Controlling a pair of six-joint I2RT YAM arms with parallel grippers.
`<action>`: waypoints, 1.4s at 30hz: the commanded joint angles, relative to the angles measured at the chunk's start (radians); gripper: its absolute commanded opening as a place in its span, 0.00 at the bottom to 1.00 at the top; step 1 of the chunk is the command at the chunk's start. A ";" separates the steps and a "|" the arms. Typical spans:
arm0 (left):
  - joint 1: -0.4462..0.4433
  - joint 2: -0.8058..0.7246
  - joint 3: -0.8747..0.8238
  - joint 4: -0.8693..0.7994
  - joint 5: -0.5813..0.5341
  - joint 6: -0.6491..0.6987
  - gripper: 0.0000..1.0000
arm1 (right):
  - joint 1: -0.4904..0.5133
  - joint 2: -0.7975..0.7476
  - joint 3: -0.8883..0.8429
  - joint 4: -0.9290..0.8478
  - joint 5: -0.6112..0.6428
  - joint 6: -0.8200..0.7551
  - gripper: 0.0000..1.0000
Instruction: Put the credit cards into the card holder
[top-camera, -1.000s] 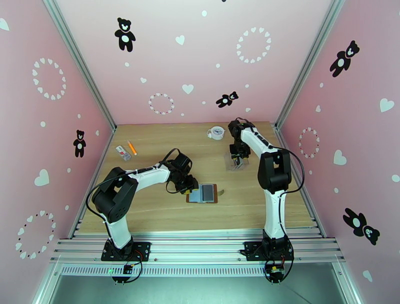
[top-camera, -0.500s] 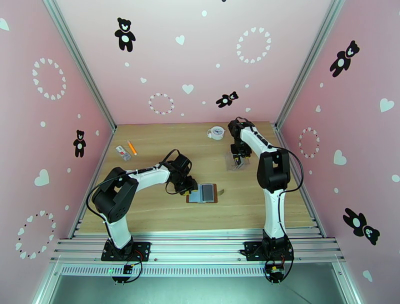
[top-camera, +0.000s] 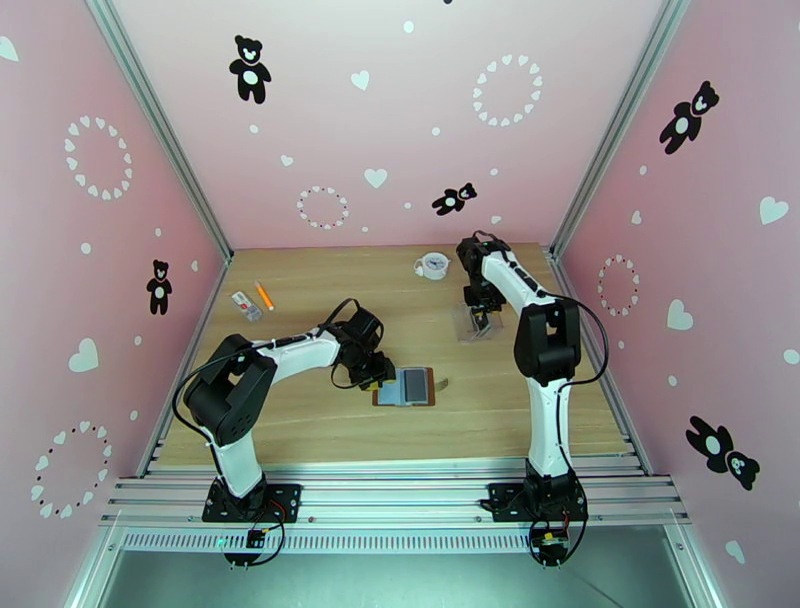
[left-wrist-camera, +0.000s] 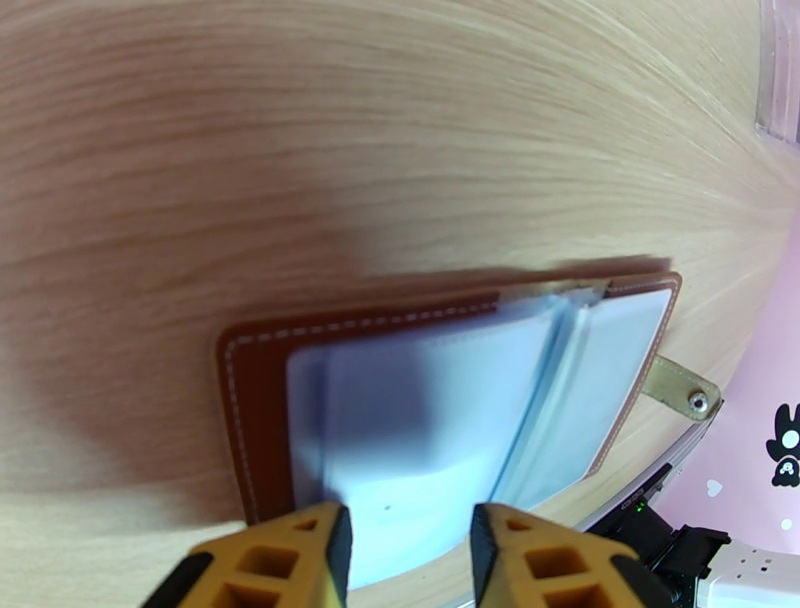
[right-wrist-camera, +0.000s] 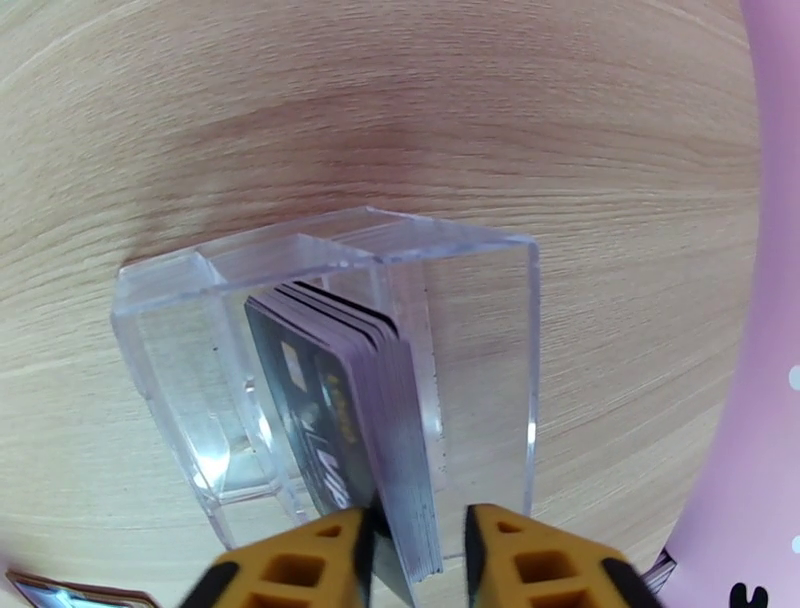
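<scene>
Bright even light, soft shadows, card holder (left-wrist-camera: 450, 400) blurred.

The card holder (left-wrist-camera: 255, 400) is brown leather with pale stitching, pale blue-grey sleeves (left-wrist-camera: 430, 420) inside and a tan strap (left-wrist-camera: 672, 380) with a silver snap (left-wrist-camera: 697, 402), on a light wood-grain worktop (top-camera: 300, 270). The credit cards (right-wrist-camera: 300, 400) are dark grey with yellow print, in a clear stand (right-wrist-camera: 480, 300); the walls (top-camera: 400, 120) are pink with white hearts and black bears.
</scene>
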 joint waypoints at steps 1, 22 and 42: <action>0.003 0.013 -0.008 0.008 -0.007 0.006 0.37 | -0.006 -0.008 0.028 -0.032 0.004 0.002 0.17; 0.003 0.001 -0.020 0.009 -0.012 0.006 0.37 | -0.005 -0.008 0.016 0.010 -0.166 -0.010 0.00; 0.003 0.000 -0.022 -0.003 -0.012 0.014 0.38 | -0.007 0.040 0.012 0.047 -0.298 -0.001 0.11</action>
